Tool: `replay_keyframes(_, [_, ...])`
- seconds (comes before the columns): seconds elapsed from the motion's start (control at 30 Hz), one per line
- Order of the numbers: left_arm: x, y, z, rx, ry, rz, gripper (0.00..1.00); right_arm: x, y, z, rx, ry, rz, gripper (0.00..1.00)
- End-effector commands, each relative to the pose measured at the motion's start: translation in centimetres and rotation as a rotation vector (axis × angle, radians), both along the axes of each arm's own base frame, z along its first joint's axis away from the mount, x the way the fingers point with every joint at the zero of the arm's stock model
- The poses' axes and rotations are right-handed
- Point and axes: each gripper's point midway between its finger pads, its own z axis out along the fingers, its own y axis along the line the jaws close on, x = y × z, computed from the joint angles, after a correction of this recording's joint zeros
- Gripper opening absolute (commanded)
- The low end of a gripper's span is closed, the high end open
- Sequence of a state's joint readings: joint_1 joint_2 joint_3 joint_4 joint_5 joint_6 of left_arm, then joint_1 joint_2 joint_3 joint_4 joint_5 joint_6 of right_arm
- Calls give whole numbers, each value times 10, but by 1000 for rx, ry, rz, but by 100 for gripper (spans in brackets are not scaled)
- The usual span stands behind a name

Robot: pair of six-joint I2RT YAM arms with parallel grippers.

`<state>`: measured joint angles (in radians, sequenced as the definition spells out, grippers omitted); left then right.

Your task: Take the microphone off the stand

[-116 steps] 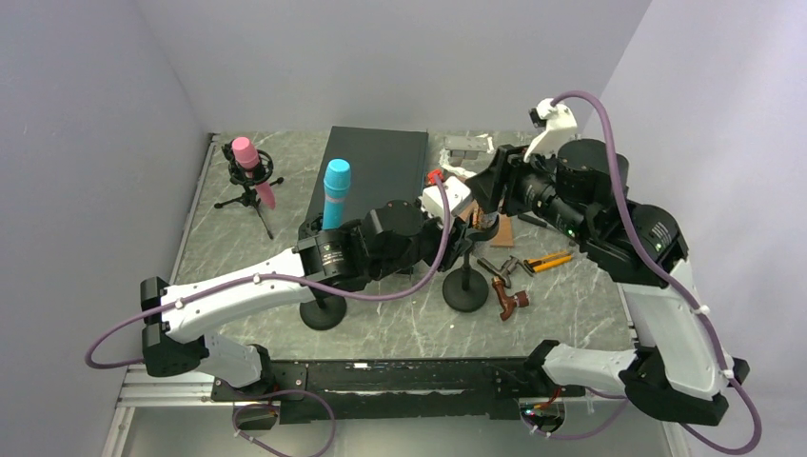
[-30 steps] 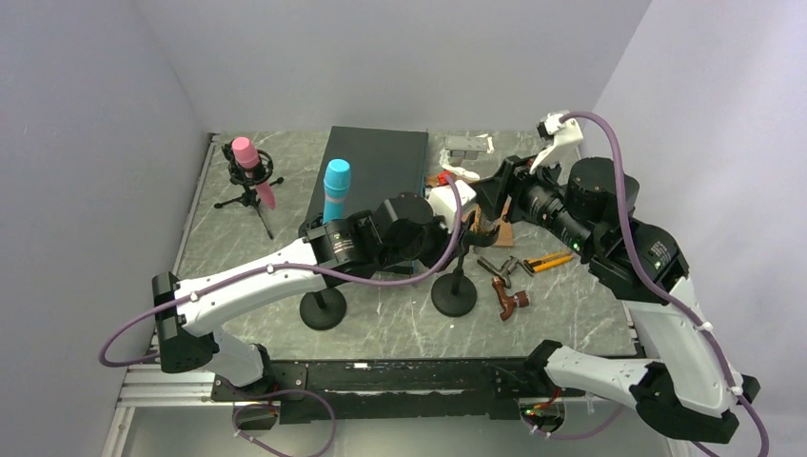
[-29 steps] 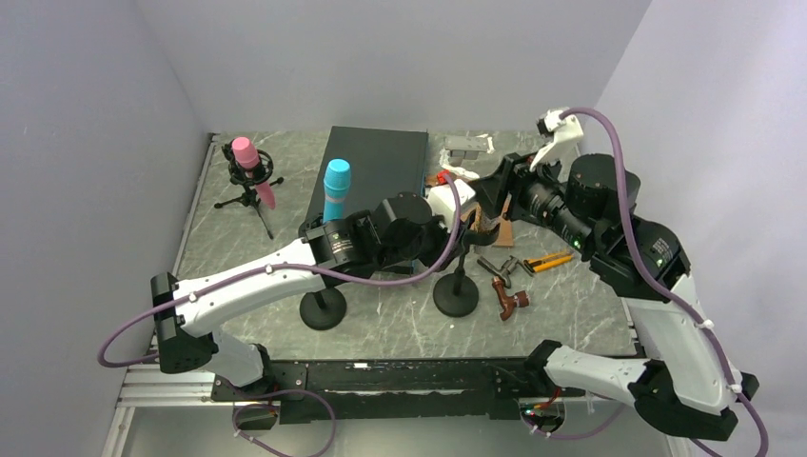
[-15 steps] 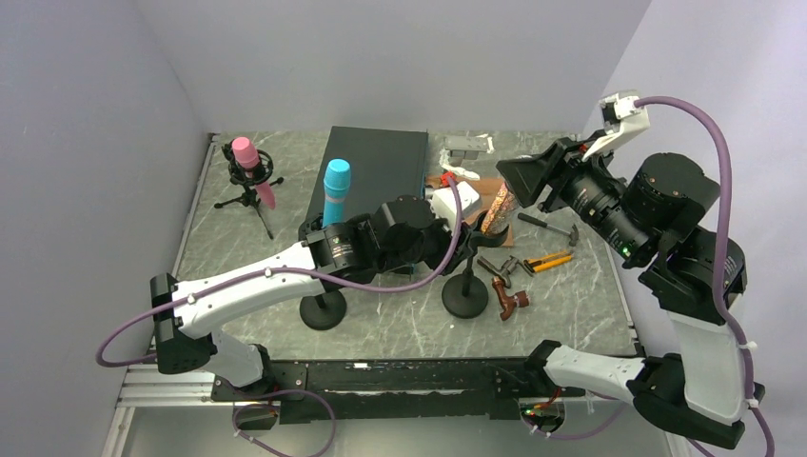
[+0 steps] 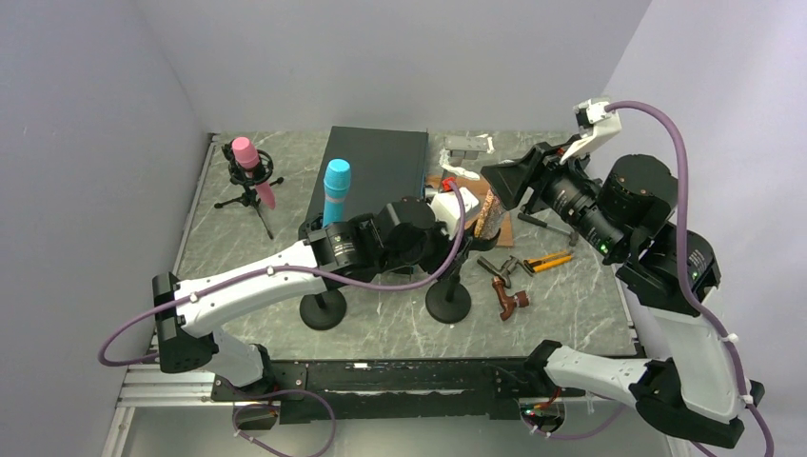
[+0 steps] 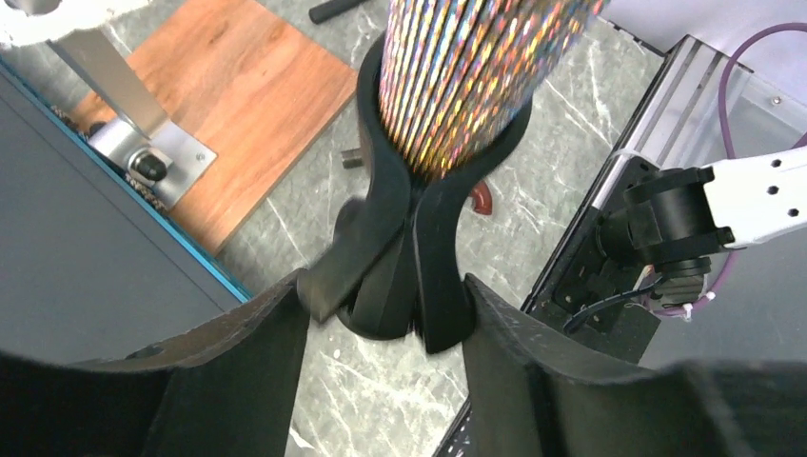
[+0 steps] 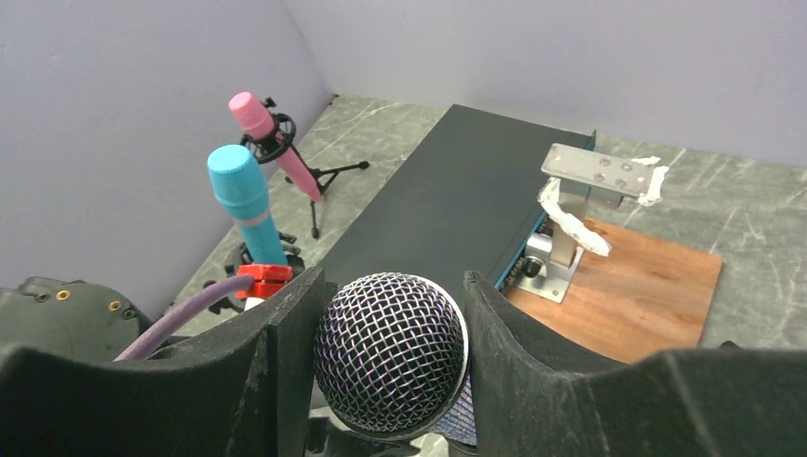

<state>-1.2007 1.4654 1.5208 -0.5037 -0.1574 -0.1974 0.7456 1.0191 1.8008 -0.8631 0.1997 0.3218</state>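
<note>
While the left hand (image 6: pixel 383 307) is partly open around the neck of the black plastic clip (image 6: pixel 416 224) on the black round-based microphone stand (image 5: pixel 447 305), the right hand (image 7: pixel 388 297) grips the multicoloured glitter microphone (image 6: pixel 463 71) by its silver mesh head (image 7: pixel 390 354), with both fingers pressed against the grille. The microphone's lower body sits tilted in the U of the clip, above the grey marble-patterned counter (image 5: pixel 383 327). The stand's base rests on the counter near its front middle. Behind the stand lies a brown wooden board (image 7: pixel 647 286) with a metal bracket (image 7: pixel 592 173) standing on it, and a flat black metal box (image 7: pixel 457 214) sits beside it. Further left, a blue foam-topped microphone (image 7: pixel 243 202) stands upright on its own stand, and a pink microphone (image 7: pixel 274 143) leans in a small tripod mount. To the right of the stand, an orange-handled tool (image 5: pixel 548 259) and a brown pipe fitting lie on the counter.
</note>
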Motion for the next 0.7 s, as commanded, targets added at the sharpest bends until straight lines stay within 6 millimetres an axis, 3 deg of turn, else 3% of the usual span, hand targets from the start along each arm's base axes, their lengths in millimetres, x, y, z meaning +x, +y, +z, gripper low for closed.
replay_keyframes(0.0, [1,9,2,21,5,20,64,2,-14,32,65,-129,-50,0])
replay_keyframes(0.1, [0,9,2,22,-2,11,63,1,-12,31,77,-122,-44,0])
replay_keyframes(0.23, [-1,4,3,18,-2,-10,53,2,-9,29,80,-112,-33,0])
replay_keyframes(0.43, [1,4,12,-15,-33,-8,69,2,-7,27,77,-109,-28,0])
replay_keyframes(0.67, [5,-11,16,2,-43,-35,71,3,-4,28,73,-110,-21,0])
